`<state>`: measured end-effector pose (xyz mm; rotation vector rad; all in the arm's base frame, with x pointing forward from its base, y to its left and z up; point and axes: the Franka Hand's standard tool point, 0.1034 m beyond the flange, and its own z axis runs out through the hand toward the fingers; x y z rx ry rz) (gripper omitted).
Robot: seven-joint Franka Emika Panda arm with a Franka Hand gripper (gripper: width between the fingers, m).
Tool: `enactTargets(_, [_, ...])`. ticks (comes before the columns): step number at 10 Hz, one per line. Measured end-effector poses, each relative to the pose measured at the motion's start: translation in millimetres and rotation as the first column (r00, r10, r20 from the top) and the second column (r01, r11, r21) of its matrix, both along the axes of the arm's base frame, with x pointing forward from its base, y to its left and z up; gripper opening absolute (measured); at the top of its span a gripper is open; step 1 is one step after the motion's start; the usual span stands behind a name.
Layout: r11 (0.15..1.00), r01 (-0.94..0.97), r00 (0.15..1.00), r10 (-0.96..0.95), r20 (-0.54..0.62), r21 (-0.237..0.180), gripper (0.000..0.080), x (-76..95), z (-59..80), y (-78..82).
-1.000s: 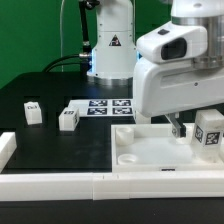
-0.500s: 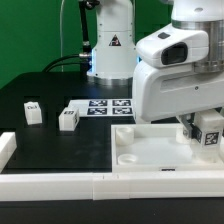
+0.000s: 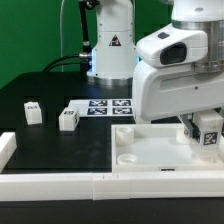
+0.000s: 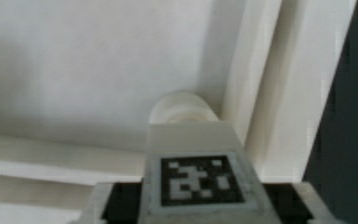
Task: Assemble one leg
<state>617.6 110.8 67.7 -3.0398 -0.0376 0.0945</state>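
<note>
Clearly, the two views split the scene between them. The exterior view takes in the whole bench: the arm's bulky white gripper [image 3: 203, 127] is low over the near corner of the white panel [image 3: 150, 150], on the exterior view's right, with the leg [image 3: 210, 134] at its tip, tag facing the camera. Two more legs stand on the black table [image 3: 60, 145], one [image 3: 33, 112] toward the exterior view's left and another [image 3: 68, 119] just beside the marker board [image 3: 108, 106]. They are well apart from the held one. A white rail [image 3: 60, 185] runs along the near edge.

The wrist view shows little of that. It looks straight along the held leg, whose tagged face and rounded end fill the middle of the frame, with the panel's pale floor and raised rim behind. Dark fingers [image 4: 123, 205] press against both sides of the tagged block, so the gripper is clamped on the leg.

In the exterior view the gripper housing hides most of the fingers, and the frame edge cuts off the leg's far side. Whether the leg's end touches the panel or hangs just above it cannot be told from either view. The tags' patterns are too blurred to read.
</note>
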Motion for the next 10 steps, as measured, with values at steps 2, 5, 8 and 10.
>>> enactTargets(2, [0.964, 0.264, 0.964, -0.264, -0.001, 0.002, 0.0284, 2.2, 0.2, -1.7])
enactTargets(5, [0.788, 0.615, 0.787, -0.615, -0.048, -0.019, 0.0284, -0.3, 0.0, 5.6])
enactTargets(8, [0.520, 0.852, 0.515, -0.853, -0.080, -0.057, 0.0284, -3.2, -3.1, 11.7])
enactTargets(10, [0.331, 0.940, 0.321, -0.940, -0.115, -0.082, 0.0282, -4.8, -4.9, 15.8])
